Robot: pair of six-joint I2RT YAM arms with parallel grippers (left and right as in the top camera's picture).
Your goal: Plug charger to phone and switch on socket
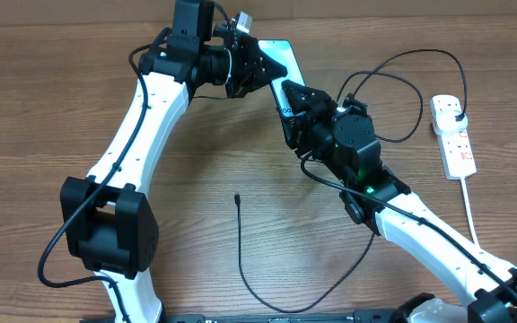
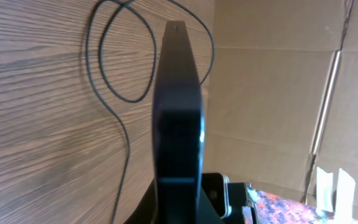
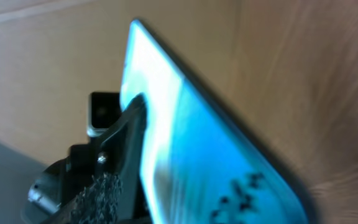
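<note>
left gripper (image 1: 260,72) clamps slim blue-screen smartphone (image 1: 279,51); right gripper (image 1: 292,100) spread unclear; thin black charger tip (image 1: 238,196) lies well behind its fingers.

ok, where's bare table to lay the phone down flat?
Widest bare table is far left, outside the left arm. A smaller patch lies between that arm and the cable's tip. Crowded: its loops and the power strip on the right, and around the phone up top.
</note>
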